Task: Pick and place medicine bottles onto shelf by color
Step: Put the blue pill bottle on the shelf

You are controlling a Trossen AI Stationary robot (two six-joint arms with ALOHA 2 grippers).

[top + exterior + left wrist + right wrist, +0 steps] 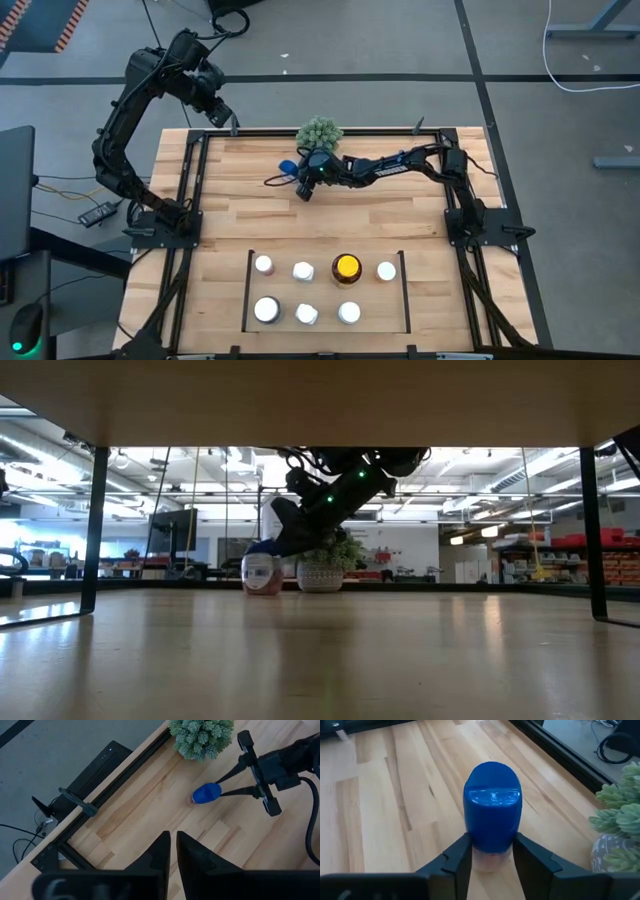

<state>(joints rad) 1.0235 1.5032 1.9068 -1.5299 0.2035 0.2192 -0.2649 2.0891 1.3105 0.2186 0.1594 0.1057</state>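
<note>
Worktop: the light wood worktop [300,215] carries the whole job; its far half holds only a plant and one bottle.
Shelf: the shelf [247,290], a bay marked off by thin black strips near the front edge, has two rows in it.
Back row: four bottles stand here, a white-capped one with a pinkish body [263,265], a white one [303,270], the amber bottle with the yellow cap [346,267], and another white one [386,270].
Front row: three white-capped bottles stand here, a larger one [267,310] and two smaller [307,314] [348,313]; the spot under the last white bottle of the back row is bare.
Done so far: seven bottles appear placed, so most of the work looks finished.
Left arm: it waits folded at the far left corner, its pincer [173,851] pressed together on nothing.
Right arm: it reaches across the far half, its pincer [491,855] around the blue bottle.
Plant: the green spiky plant ball [319,131] sits just beside that bottle and is no part of the sorting.
Blue bottle: the blue bottle [492,810] stands upright on the worktop, well apart from the shelf; the right fingers [455,857] are around its upper part, not yet gripping.
Left to do: judging by this, lifting the blue bottle and carrying it to the shelf is the last step.
</note>
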